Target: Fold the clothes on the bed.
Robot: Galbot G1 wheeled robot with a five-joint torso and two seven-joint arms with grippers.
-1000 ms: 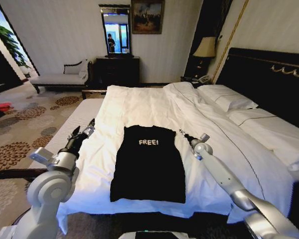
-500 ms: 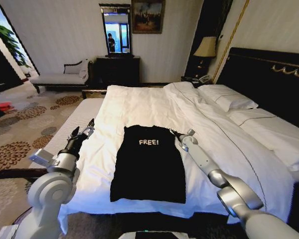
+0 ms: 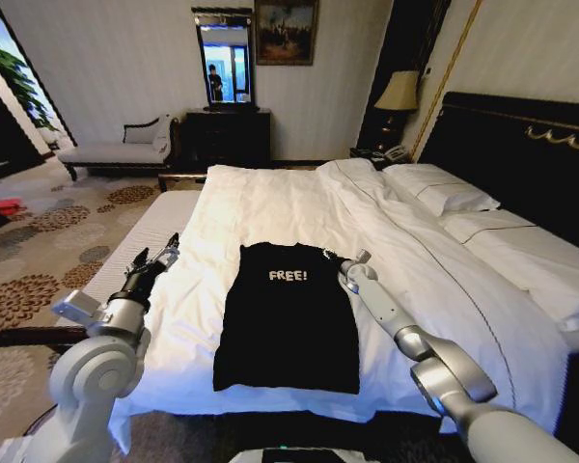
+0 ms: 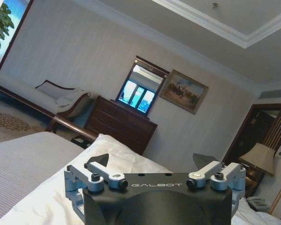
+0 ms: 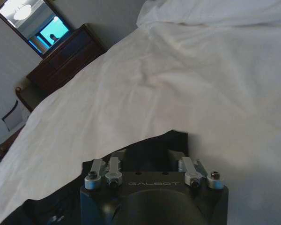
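The clothes, one black T-shirt (image 3: 285, 318) with white "FREE!" lettering, lie flat near the foot of the white bed (image 3: 270, 203). My right gripper (image 3: 330, 257) is down at the shirt's right shoulder corner. In the right wrist view its fingers (image 5: 121, 155) stand apart over the black cloth (image 5: 154, 145), and nothing is pinched between them. My left gripper (image 3: 157, 256) hovers over the bed's left edge, a few hand's widths from the shirt. In the left wrist view the left gripper (image 4: 152, 161) is wide open and holds nothing.
Pillows (image 3: 444, 193) and a dark headboard (image 3: 521, 145) are on the right. Behind the bed stand a dresser (image 3: 227, 135) and a lamp (image 3: 398, 92). A chaise bench (image 3: 116, 149) sits at the back left on patterned carpet (image 3: 39, 251).
My right gripper has moved left and forward, from beside the shirt onto its right shoulder corner. The left gripper has shifted slightly. The shirt has not moved.
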